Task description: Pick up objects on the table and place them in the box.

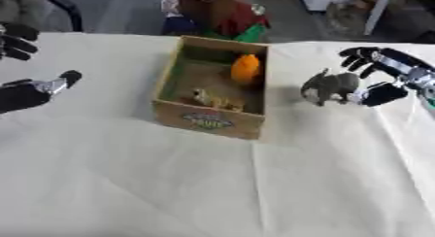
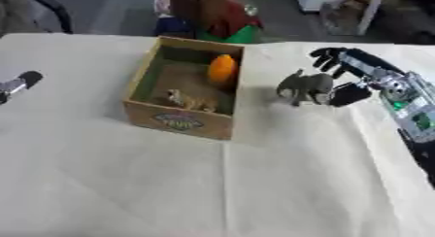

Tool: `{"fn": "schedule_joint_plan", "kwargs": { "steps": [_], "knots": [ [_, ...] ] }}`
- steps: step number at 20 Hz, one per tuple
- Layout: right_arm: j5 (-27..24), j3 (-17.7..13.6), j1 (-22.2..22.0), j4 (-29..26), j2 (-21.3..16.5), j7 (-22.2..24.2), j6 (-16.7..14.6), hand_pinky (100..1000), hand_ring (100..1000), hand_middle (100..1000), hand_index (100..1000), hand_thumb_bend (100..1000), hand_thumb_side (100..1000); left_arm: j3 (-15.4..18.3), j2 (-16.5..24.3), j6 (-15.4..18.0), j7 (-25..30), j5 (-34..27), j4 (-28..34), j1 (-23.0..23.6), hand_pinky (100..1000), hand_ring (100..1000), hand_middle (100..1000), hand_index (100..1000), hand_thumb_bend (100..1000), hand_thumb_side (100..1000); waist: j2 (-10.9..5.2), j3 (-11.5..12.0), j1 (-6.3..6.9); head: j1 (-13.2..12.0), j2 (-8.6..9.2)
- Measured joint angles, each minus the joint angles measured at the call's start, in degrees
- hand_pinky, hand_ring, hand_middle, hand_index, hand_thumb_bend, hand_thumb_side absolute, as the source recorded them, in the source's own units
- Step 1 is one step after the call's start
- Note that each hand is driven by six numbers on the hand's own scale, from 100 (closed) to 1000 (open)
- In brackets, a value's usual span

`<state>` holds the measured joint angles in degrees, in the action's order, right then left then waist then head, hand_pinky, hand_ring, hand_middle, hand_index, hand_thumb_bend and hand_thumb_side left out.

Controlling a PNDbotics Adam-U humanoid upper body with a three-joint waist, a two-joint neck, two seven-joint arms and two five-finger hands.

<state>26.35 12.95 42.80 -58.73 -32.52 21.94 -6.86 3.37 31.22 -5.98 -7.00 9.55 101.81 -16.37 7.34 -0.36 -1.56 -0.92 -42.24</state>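
White cloth covers the table [image 1: 127, 182], and on it, toward the far side, stands the cardboard box [image 1: 209, 120], open at the top with a printed label on its near wall. Two things already lie inside: an orange piece [image 1: 245, 68] against the far right wall, and a small tan animal figure [image 1: 214, 100] on the floor near the front. That part of the job looks done.

Right of the box, apart from it, the right hand [image 2: 353, 80] reaches for a grey elephant [image 2: 306, 87]. Its thumb and fingers stand open by the toy's rear end, while the head and trunk point toward the box. Whether the feet touch the cloth or hang just clear of it, I cannot tell. So the step in hand seems to be grasping the elephant: it still has to cross the near-right rim and be let go inside.

At the left edge the left hand [image 1: 34, 90] shows, well apart from the box, fingers spread and holding nothing; it looks idle.

No other loose object shows on the cloth in either view, so the elephant may be the last piece. Beyond the table's far edge stand some red, brown and green things [image 1: 223, 15], too unclear to name.
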Motion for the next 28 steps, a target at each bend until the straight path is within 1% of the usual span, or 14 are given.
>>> {"fn": "schedule_joint_plan", "kwargs": {
  "steps": [5,8,12,15,17,20,28],
  "knots": [
    [4.55,-2.02,1.0,4.31,0.91,-1.05,-1.49,735,822,792,944,313,100,0.34,0.06,0.4,0.39,-4.7,-0.06,0.6,622,604,591,685,716,100,-0.14,0.04,-0.02,0.06,-0.11],
    [6.82,-2.92,1.22,5.82,1.48,-2.16,-2.02,747,827,790,940,318,100,0.41,0.11,0.67,0.66,-6.91,-0.25,0.76,622,602,589,685,707,100,-0.15,0.14,0.04,0.09,-0.13],
    [10.18,-3.42,1.59,7.02,2.05,-4.54,-2.19,766,833,786,931,325,100,0.52,0.11,0.94,0.94,-8.02,-0.42,0.82,621,602,588,685,706,100,-0.15,0.3,0.1,0.11,-0.13],
    [12.98,-3.41,1.36,7.51,2.2,-6.81,-2.18,760,829,784,931,326,100,0.65,0.11,1.03,1.03,-8.24,-0.47,0.93,621,602,587,685,706,100,-0.06,0.31,0.35,0.11,-0.13],
    [14.5,-3.41,1.11,7.48,2.5,-8.38,-2.51,761,830,786,931,327,100,0.66,0.11,1.07,1.07,-8.36,-0.62,0.98,620,601,587,685,705,100,0.01,0.31,0.53,0.11,-0.13],
    [15.9,-3.37,1.03,6.47,2.58,-10.22,-3.05,764,831,787,931,328,100,0.66,0.11,1.14,1.15,-8.48,-0.76,1.0,620,601,587,685,705,100,0.02,0.31,0.43,0.11,-0.13],
    [16.85,-3.4,1.27,2.02,1.88,-11.46,-3.14,765,831,787,931,330,100,0.66,0.11,1.21,1.42,-8.5,-1.1,1.1,620,600,586,686,703,100,0.03,0.31,0.3,0.07,-0.12]
  ]
}}
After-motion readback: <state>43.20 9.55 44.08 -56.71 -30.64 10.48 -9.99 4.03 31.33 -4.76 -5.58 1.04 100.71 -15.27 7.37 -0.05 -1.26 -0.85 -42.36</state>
